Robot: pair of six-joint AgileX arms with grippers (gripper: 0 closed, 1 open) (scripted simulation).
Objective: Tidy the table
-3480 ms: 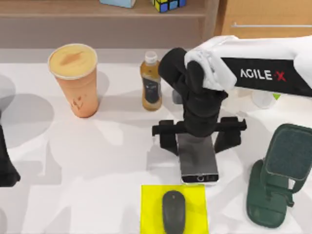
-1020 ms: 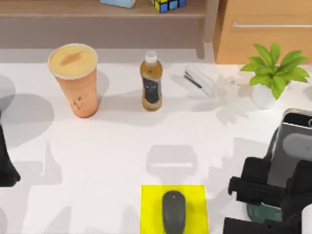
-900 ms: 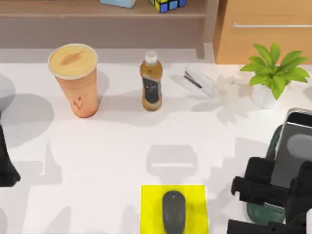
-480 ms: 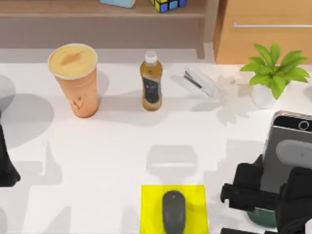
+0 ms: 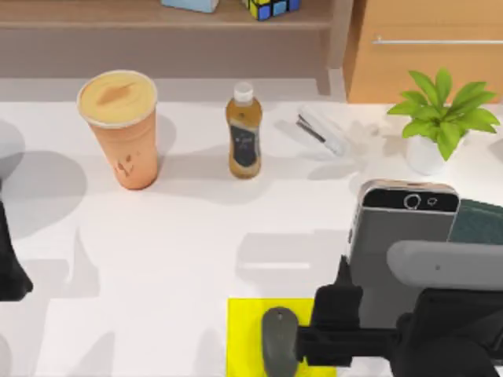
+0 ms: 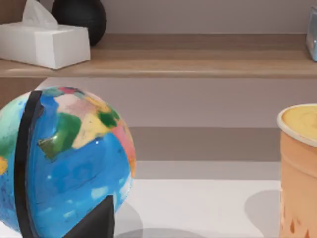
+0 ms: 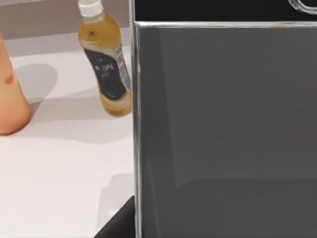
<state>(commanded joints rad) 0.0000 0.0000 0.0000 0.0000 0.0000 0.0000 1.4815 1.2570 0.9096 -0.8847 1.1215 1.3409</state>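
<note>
The white table (image 5: 189, 236) carries several loose items. My right gripper (image 5: 405, 310) is at the lower right of the top view, raised well above the table and shut on a grey smartphone (image 5: 401, 243) that it holds upright. In the right wrist view the smartphone (image 7: 223, 124) stands very close. The dark green phone stand (image 5: 479, 224) peeks out just right of the phone. My left arm (image 5: 9, 267) is parked at the left edge.
An orange drink cup (image 5: 122, 129), a tea bottle (image 5: 244, 133), a white stapler (image 5: 321, 132) and a potted plant (image 5: 440, 118) line the back. A mouse (image 5: 277, 342) lies on a yellow pad (image 5: 244, 338). A globe (image 6: 59, 163) is near the left wrist.
The right gripper took the phone from the table's middle to the right over the stand. In the last half second it moved left and rose toward the camera. The left arm stayed still.
</note>
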